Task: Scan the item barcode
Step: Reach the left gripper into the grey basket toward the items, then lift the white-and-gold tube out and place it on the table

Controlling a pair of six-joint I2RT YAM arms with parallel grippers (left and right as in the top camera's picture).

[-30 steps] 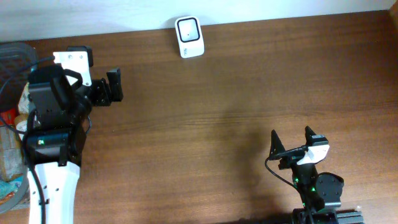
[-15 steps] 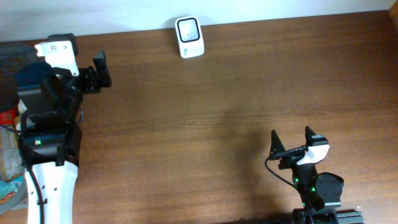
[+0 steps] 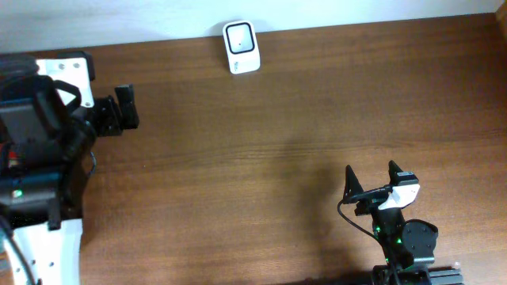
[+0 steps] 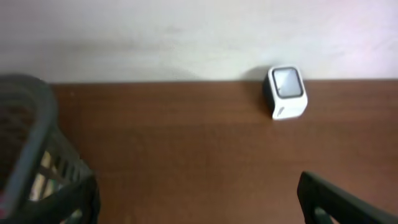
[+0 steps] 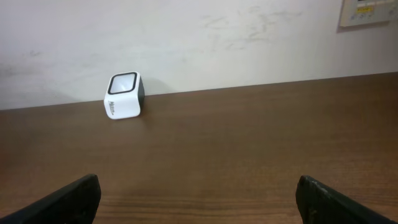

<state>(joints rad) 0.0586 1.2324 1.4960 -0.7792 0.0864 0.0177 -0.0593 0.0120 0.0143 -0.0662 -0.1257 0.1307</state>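
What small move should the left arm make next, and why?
Probably swing the open left gripper over the basket beside it to fetch an item: it and the right gripper hold nothing, so the scanner has nothing to read.

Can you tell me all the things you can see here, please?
scanner: one, white with a black-framed window, far edge of the table
table: one, brown wood, under everything
basket: one, dark mesh, left end, contents too blurred to name
wall panel: one, cream, top right of the right wrist view
left gripper: one, black, open and empty, left side
right gripper: one, black, open and empty, near edge on the right
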